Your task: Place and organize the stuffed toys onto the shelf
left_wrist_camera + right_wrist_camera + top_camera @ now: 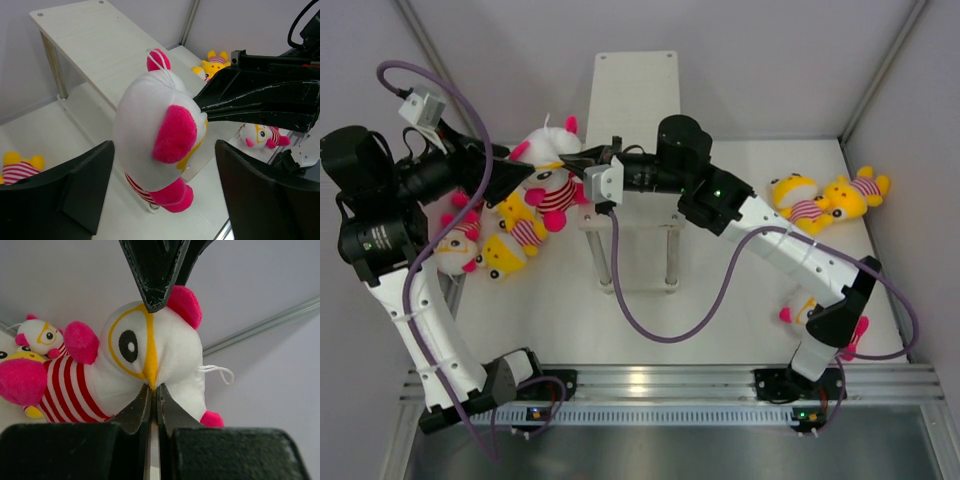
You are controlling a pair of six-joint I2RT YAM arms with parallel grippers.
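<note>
Right wrist: white-headed toy (172, 352), pink ears, striped shirt, yellow glasses frame in clamped right jaws; left jaws apart.

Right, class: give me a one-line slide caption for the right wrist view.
Right gripper pinching the yellow glasses frame of a white-headed striped-shirt plush toy, a second toy behind it.

White table (560, 320), matte top. Aluminium rail (660, 378) runs along its near edge. Plain grey wall panels (770, 60) close off the far, left and right edges. Slim metal posts (883, 70) at the far corners.
</note>
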